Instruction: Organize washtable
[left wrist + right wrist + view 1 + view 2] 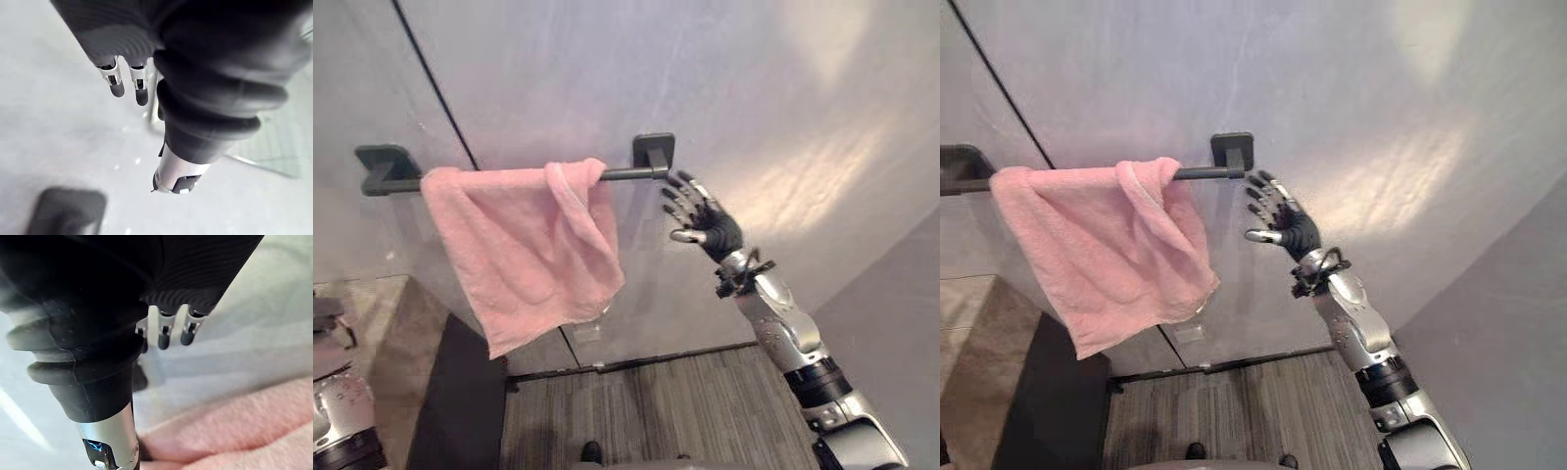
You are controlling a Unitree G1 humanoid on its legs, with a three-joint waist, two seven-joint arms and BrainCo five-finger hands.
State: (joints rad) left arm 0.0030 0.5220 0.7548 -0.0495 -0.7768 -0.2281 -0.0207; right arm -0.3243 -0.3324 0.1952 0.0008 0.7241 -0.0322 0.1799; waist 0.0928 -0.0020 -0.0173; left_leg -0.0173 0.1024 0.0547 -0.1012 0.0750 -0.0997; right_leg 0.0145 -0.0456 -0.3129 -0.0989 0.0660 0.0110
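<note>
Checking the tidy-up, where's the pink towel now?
In the eye views, the pink towel hangs over the black wall rail, left of the right hand.

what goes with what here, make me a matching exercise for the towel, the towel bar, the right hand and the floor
Things:
1. towel
2. towel bar
3. right hand
4. floor

Descriptions:
A. open, raised near the bar's right end, apart from the cloth
B. striped grey-brown, at the foot of the wall
C. pink, draped over the bar, one corner hanging lowest
D. black, fixed across the grey wall

Pairs: 1-C, 2-D, 3-A, 4-B
</note>
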